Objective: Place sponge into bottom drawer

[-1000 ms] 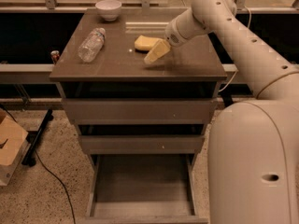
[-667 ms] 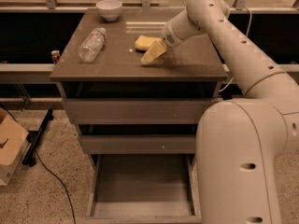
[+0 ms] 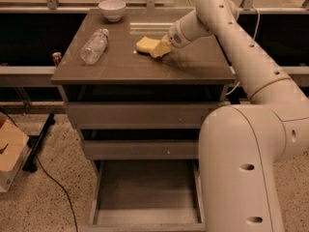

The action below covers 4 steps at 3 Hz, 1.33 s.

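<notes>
The pale yellow sponge [image 3: 145,44] lies on the brown cabinet top [image 3: 193,64], near the middle towards the back. My gripper [image 3: 161,49] reaches in from the right and sits low over the top, right against the sponge's right end. The bottom drawer [image 3: 145,190] is pulled open below, and its flat grey floor shows. My arm's large white body hides the drawer's right side.
A clear plastic bottle [image 3: 94,46] lies on its side at the left of the top. A white bowl [image 3: 112,8] stands at the back left. The two upper drawers [image 3: 140,114] are closed. A cardboard box [image 3: 9,153] and a black cable [image 3: 53,178] are on the floor at the left.
My gripper has moved left and a little farther back across the top, closing the gap to the sponge's right end. The sponge has shifted slightly left; the bottle and drawer stay as they were.
</notes>
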### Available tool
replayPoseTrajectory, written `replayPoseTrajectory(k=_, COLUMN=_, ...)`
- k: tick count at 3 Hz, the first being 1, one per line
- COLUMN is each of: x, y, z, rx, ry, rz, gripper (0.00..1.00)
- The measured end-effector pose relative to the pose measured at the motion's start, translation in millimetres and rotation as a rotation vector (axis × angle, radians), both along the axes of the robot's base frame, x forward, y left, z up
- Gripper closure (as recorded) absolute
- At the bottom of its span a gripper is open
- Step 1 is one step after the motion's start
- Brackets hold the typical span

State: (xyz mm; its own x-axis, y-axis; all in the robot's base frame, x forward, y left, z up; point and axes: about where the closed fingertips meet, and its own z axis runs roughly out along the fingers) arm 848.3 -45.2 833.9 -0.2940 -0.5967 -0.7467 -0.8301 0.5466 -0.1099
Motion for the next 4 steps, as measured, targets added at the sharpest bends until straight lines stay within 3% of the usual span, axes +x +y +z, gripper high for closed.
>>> replayPoseTrajectory(k=1, x=-10, y=-4, z=16, rx=0.022, ry=-0.020, rz=0.016, gripper=0.70)
replayPoseTrajectory(k=2, x=-36, y=-14, z=41, rx=0.015, ry=-0.067, rz=0.049, gripper=0.94)
replayPoseTrajectory(k=3, x=-81, y=-32, z=69, rx=-0.044, ry=-0.144, rz=0.096, gripper=1.00)
replayPoseTrajectory(k=4, x=-163, y=-56, z=95, rx=-0.128, ry=-0.234, rz=0.153, gripper=1.00)
